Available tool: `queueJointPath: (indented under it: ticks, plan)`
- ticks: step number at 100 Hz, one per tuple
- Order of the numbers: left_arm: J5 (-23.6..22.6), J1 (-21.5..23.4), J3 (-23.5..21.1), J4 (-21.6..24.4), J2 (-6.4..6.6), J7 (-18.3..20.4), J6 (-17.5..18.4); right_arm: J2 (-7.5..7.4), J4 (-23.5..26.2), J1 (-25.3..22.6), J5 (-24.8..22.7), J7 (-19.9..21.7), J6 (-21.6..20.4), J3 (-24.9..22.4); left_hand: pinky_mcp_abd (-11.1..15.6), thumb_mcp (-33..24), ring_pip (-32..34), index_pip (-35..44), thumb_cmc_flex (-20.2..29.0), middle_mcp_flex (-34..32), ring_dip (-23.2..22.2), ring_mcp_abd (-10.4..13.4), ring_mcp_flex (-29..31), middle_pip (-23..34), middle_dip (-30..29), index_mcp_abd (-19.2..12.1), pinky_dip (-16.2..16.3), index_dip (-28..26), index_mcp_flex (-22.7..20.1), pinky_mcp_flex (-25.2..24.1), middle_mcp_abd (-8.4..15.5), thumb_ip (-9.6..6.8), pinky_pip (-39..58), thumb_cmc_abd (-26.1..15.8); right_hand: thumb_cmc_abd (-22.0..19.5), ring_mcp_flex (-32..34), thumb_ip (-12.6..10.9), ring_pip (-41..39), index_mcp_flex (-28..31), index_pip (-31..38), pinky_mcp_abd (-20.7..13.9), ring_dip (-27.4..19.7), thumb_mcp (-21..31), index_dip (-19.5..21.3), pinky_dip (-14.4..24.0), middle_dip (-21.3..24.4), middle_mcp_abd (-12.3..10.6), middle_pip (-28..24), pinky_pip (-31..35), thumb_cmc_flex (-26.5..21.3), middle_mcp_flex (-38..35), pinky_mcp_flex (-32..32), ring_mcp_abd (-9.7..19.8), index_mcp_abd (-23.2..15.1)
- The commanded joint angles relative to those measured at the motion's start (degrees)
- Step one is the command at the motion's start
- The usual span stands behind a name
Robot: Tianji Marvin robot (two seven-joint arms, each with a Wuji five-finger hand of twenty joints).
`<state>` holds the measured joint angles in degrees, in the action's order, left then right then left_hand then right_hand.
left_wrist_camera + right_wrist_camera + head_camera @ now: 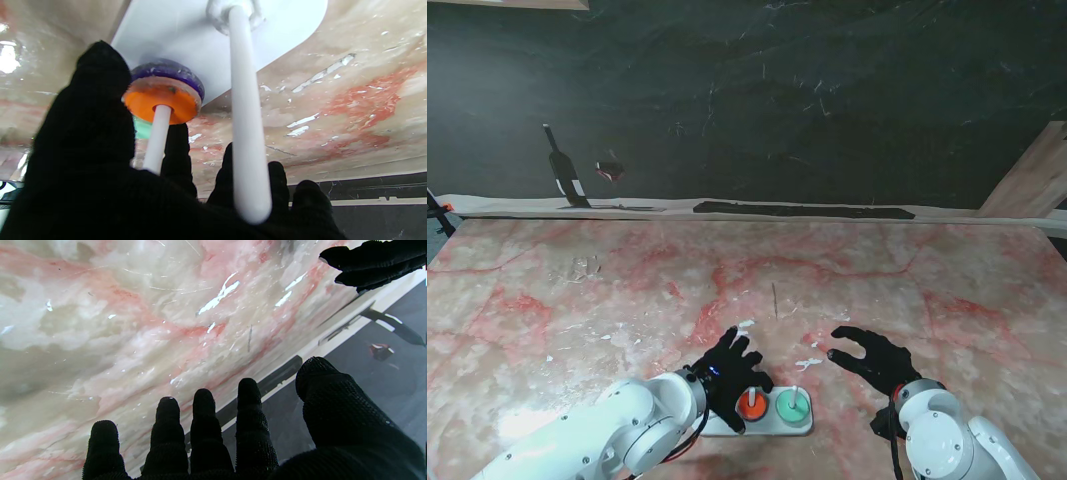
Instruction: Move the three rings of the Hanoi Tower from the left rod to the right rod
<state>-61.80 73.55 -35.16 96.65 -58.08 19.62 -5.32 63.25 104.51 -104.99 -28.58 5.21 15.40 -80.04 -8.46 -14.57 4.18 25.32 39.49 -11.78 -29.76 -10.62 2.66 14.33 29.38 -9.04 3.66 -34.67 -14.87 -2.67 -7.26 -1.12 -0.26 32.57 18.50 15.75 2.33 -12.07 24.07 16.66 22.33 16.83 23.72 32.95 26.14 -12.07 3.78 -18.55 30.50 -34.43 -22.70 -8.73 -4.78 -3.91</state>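
The white tower base (767, 427) lies close in front of me. An orange ring (751, 405) sits on its middle rod and a green ring (792, 405) on its right rod. The left wrist view shows the orange ring (162, 103) resting on a purple ring (166, 68), a sliver of the green ring (142, 128) behind them, and a bare white rod (247, 116) closer to the camera. My left hand (732, 372) covers the base's left end, its thumb (96, 100) and fingers spread open around the orange ring. My right hand (874, 360) hovers to the right of the base, fingers spread and holding nothing.
The pink marbled table (877, 280) carries small white flecks (809, 363) near the base. A dark backdrop with a painted bottle (562, 170) rises behind the far edge. A wooden board (1032, 180) leans at the far right.
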Motion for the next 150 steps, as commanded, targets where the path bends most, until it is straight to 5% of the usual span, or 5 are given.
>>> queueJointPath:
  ticks: [1, 31, 62, 150]
  plan:
    - [0.06, 0.36, 0.00, 0.17, 0.11, -0.45, 0.30, 0.01, 0.02, -0.23, 0.01, 0.16, 0.07, 0.20, -0.91, -1.56, 1.11, 1.80, 0.49, 1.88, -0.40, -1.17, 0.42, 0.83, 0.53, -1.59, 0.97, -2.36, 1.56, -0.33, 0.16, -1.13, -0.29, 1.42, -1.24, -1.65, -0.66, -0.08, -1.78, -0.63, 0.05, 0.17, -1.39, -0.40, 1.56, 0.37, 0.00, 0.40, -1.15, 0.60, 2.19, -0.74, -0.21, 0.44]
    - [0.30, 0.80, -0.24, -0.73, -0.12, -2.79, 0.97, 0.01, -0.07, -0.15, 0.02, 0.20, 0.07, 0.24, -0.78, -4.35, 2.63, 8.26, 1.20, 0.82, -1.13, -1.05, 0.73, 1.87, 1.11, -4.96, 2.78, -7.67, -0.99, -0.32, 0.67, -1.35, -0.03, 1.94, -1.36, -1.66, -0.68, -0.12, -1.74, -0.62, 0.03, 0.18, -1.52, -0.39, 1.63, 0.38, 0.06, 0.42, -1.19, 0.57, 2.21, -0.72, -0.14, 0.41]
    - [0.18, 1.02, -0.48, -0.23, 0.13, -1.39, 1.39, 0.00, -0.14, -0.08, 0.14, 0.27, 0.06, 0.25, -0.58, -6.30, 3.76, 8.57, 1.35, 1.11, -1.00, -0.70, -0.01, 1.73, 1.00, -4.91, 3.05, -7.71, -1.52, -0.31, 1.17, -1.24, -0.15, 2.69, -1.40, -1.64, -0.69, -0.15, -1.71, -0.63, 0.01, 0.18, -1.63, -0.39, 1.71, 0.37, 0.09, 0.39, -1.22, 0.59, 2.18, -0.71, -0.19, 0.43]
    - [0.74, 1.41, -0.63, -2.08, -0.41, -5.68, 1.78, 0.07, -0.26, -0.10, 0.36, 0.02, -0.15, 0.22, -0.03, -12.67, 8.45, 15.47, 1.08, -1.68, -0.77, -0.72, 0.92, 3.68, 1.75, -5.97, 6.13, -9.64, -9.90, -0.24, 2.03, -2.39, 0.54, -0.18, -1.78, -1.66, -0.71, -0.22, -1.72, -0.66, -0.12, 0.18, -1.89, -0.40, 2.04, 0.36, 0.10, 0.35, -1.08, 0.38, 2.14, -0.65, -0.10, 0.61]
